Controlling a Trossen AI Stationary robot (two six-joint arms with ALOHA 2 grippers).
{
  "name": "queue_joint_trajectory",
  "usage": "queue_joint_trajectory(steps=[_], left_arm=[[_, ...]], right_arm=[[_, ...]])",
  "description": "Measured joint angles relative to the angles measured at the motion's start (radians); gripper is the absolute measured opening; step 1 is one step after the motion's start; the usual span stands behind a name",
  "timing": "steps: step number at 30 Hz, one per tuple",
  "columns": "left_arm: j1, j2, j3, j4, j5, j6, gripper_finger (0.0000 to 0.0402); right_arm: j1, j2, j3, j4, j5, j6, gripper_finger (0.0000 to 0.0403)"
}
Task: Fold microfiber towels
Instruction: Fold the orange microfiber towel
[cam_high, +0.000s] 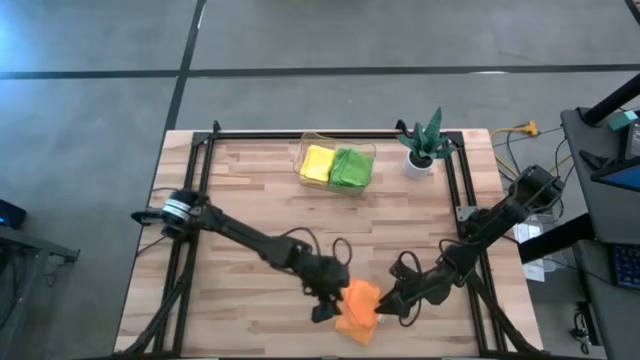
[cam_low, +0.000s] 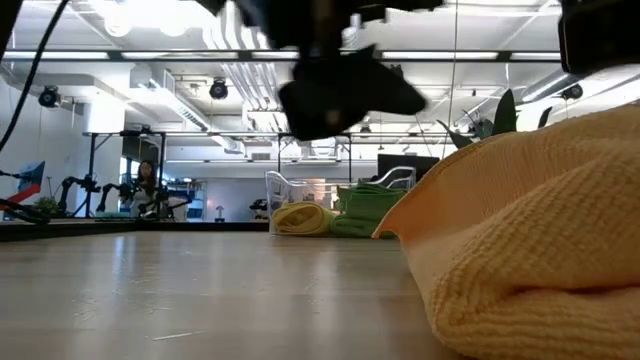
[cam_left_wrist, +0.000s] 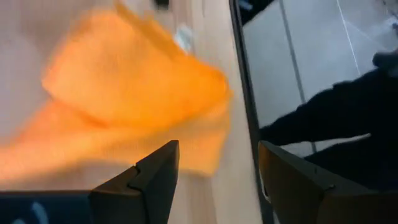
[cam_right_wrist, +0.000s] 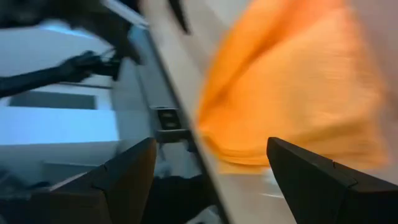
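Orange towel (cam_high: 358, 308) lying folded and rumpled at lower centre of the high view, near the front edge of the worktop (cam_high: 250, 190). Left claw (cam_high: 330, 300) just beside its left edge, jaws standing apart in the left wrist view with nothing between them, cloth lying just ahead. Right claw (cam_high: 388, 305) at the towel's right edge, jaws spread wide in the right wrist view, also gripping nothing; touching the cloth or merely close, impossible to tell.

Likely step in hand: tidying or completing the fold on the orange towel, then sending it to join the others. To do it well: take each corner low and square, bring both claws in together so the layers stay aligned, press the crease flat before letting go, and avoid dragging the cloth off the near edge.

Counted in view: one orange towel on the bare wood; one yellow towel (cam_high: 318, 163) and lime green cloth (cam_high: 352, 167) folded side by side in a clear bin (cam_high: 303, 150) at upper centre. Green reads as one stack from above; one or two pieces, not discernible. One potted plant (cam_high: 421, 146) to the right of the bin. Two arms, two claws.
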Motion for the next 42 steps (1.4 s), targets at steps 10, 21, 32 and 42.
queue_joint_trajectory(steps=[10,21,32,42], left_arm=[[-0.067,-0.138,-0.358,0.195,-0.067,-0.169,0.0203],[-0.068,-0.396,-0.693,0.355,-0.067,-0.189,0.0203],[-0.069,-0.651,-0.888,0.357,-0.092,-0.166,0.0202],[-0.071,-0.743,-0.966,0.364,-0.094,-0.142,0.0202]], right_arm=[[-0.103,0.000,0.285,-0.488,-0.009,0.015,0.0301],[-0.326,0.247,0.742,-0.903,-0.136,-0.139,0.0301],[-0.375,0.670,1.267,-1.425,-0.210,-0.256,0.0273],[-0.374,0.854,1.498,-1.637,-0.216,-0.241,0.0170]])
